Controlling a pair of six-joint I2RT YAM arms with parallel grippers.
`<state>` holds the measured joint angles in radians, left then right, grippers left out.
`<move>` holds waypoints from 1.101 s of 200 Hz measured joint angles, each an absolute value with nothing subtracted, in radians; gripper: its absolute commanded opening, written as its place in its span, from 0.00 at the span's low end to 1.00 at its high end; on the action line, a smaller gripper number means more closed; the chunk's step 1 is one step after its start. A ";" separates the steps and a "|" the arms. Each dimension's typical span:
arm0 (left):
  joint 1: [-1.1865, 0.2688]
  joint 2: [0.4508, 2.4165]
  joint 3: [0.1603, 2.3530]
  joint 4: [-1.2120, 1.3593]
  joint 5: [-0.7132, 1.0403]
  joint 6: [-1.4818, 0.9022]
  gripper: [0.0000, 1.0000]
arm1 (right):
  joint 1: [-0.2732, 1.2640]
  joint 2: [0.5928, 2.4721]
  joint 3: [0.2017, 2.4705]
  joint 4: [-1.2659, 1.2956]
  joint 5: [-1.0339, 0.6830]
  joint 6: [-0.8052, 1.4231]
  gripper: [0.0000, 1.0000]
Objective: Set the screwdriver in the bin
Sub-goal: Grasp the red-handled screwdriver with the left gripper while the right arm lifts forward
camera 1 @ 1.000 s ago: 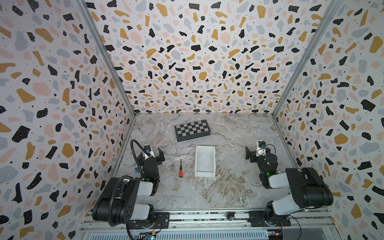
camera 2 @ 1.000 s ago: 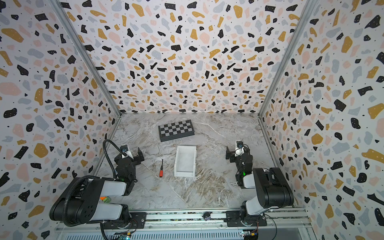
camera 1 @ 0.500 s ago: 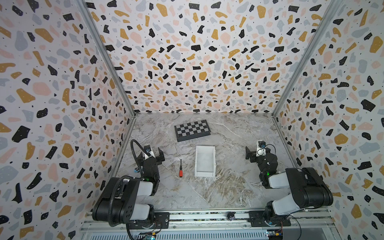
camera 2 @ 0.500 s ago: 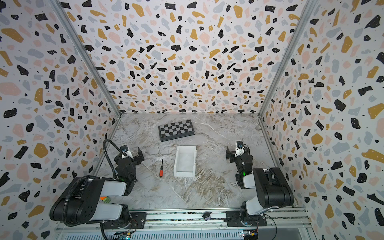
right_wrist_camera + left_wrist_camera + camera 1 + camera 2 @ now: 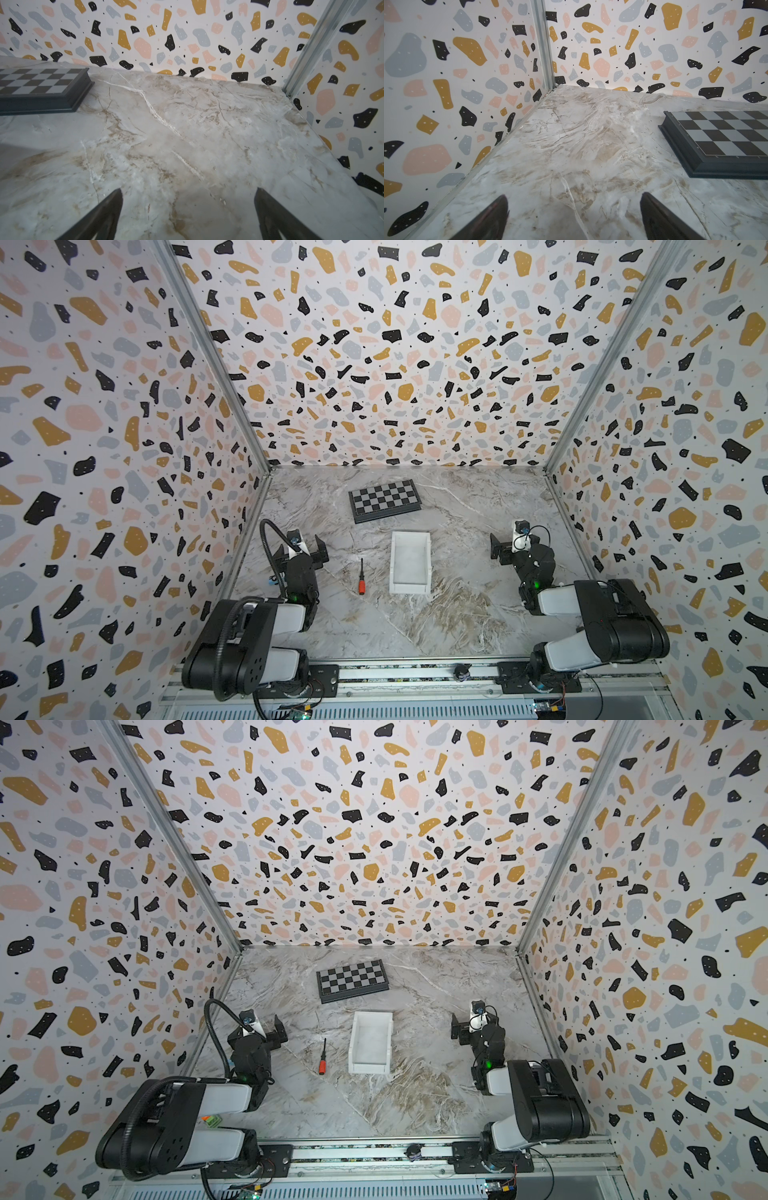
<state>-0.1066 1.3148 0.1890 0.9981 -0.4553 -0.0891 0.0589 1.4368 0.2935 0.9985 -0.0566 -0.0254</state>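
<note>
left jaws: apart, empty, left of bin (image 5: 409,589)
right jaws: apart, empty, well right of bin
screwdriver (image 5: 361,582): flat on tabletop (image 5: 415,626), just left of bin, shaft pointing away
hidden: bin and screwdriver outside both wrist views; chessboard (image 5: 720,141) cut off there
around: chessboard behind bin, apart

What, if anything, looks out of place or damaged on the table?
Nothing stands out. The screwdriver lies flat left of the bin, which sits upright and empty. The chessboard behind is slightly skewed, undamaged. Left gripper and right gripper are open, holding nothing.
</note>
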 measured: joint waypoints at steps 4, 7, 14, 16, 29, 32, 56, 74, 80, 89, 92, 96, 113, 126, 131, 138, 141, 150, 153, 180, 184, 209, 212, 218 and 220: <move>-0.107 1.296 0.213 0.950 -0.464 -0.099 1.00 | 0.059 1.424 0.320 0.954 -0.056 -0.022 0.99; -0.107 1.280 0.240 0.902 -0.477 -0.112 1.00 | 0.059 1.415 0.341 0.921 -0.057 -0.020 0.99; -0.107 1.251 0.300 0.809 -0.501 -0.144 1.00 | 0.059 1.393 0.395 0.846 -0.058 -0.015 0.99; -0.107 1.244 0.319 0.780 -0.509 -0.154 1.00 | 0.059 1.388 0.411 0.826 -0.058 -0.013 0.99; -0.107 1.197 0.458 0.594 -0.564 -0.245 1.00 | 0.059 1.340 0.493 0.720 -0.071 -0.002 0.99; -0.107 1.187 0.485 0.557 -0.573 -0.270 1.00 | 0.059 1.324 0.509 0.694 -0.077 0.001 0.99; -0.107 1.110 0.685 0.237 -0.635 -0.467 1.00 | 0.058 1.210 0.587 0.511 -0.113 0.055 0.99; -0.107 1.053 0.743 0.059 -0.632 -0.580 1.00 | 0.059 1.150 0.664 0.326 -0.155 0.121 0.99; -0.107 1.033 0.745 0.008 -0.618 -0.619 1.00 | 0.061 1.138 0.691 0.271 -0.172 0.140 0.99; -0.106 1.005 0.741 -0.063 -0.584 -0.671 1.00 | 0.066 1.125 0.726 0.204 -0.191 0.163 0.99; -0.106 0.998 0.739 -0.080 -0.572 -0.679 1.00 | 0.069 1.119 0.739 0.178 -0.198 0.173 0.99; -0.106 0.989 0.735 -0.102 -0.554 -0.698 1.00 | 0.074 1.113 0.749 0.154 -0.203 0.181 0.99; -0.110 0.974 0.720 -0.172 -0.434 -0.753 1.00 | 0.104 1.083 0.783 0.052 -0.228 0.216 0.99; -0.137 0.991 0.721 -0.226 -0.374 -0.775 1.00 | 0.126 1.067 0.795 -0.005 -0.249 0.236 0.99; -0.156 1.002 0.725 -0.251 -0.364 -0.777 1.00 | 0.136 1.063 0.797 -0.026 -0.262 0.242 0.99; -0.192 1.022 0.736 -0.295 -0.357 -0.777 1.00 | 0.148 1.060 0.800 -0.052 -0.280 0.245 0.99; -0.214 1.033 0.743 -0.315 -0.356 -0.775 1.00 | 0.154 1.060 0.802 -0.063 -0.286 0.246 0.99; -0.271 1.063 0.765 -0.364 -0.355 -0.772 1.00 | 0.175 1.060 0.808 -0.097 -0.300 0.247 0.99; -0.289 1.073 0.772 -0.378 -0.354 -0.772 1.00 | 0.183 1.060 0.810 -0.108 -0.301 0.246 0.99; -0.420 1.120 0.794 -0.439 -0.334 -0.775 1.00 | 0.271 1.059 0.836 -0.198 -0.300 0.225 0.99; -0.432 1.124 0.794 -0.445 -0.332 -0.775 1.00 | 0.279 1.059 0.840 -0.210 -0.303 0.220 0.99; -0.514 1.181 0.794 -0.476 -0.327 -0.782 0.90 | 0.299 1.060 0.859 -0.267 -0.323 0.206 0.99; -0.523 1.190 0.794 -0.478 -0.327 -0.784 0.88 | 0.299 1.060 0.859 -0.273 -0.324 0.204 0.99; -0.540 1.208 0.794 -0.484 -0.328 -0.784 0.87 | 0.299 1.060 0.859 -0.285 -0.326 0.204 0.99; -0.547 1.216 0.794 -0.486 -0.328 -0.784 0.86 | 0.299 1.061 0.859 -0.288 -0.327 0.204 0.99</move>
<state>-0.5472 1.2156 0.7944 -0.4862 -0.3283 -0.7841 0.2993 1.0611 0.8585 -0.2882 -0.3267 0.2035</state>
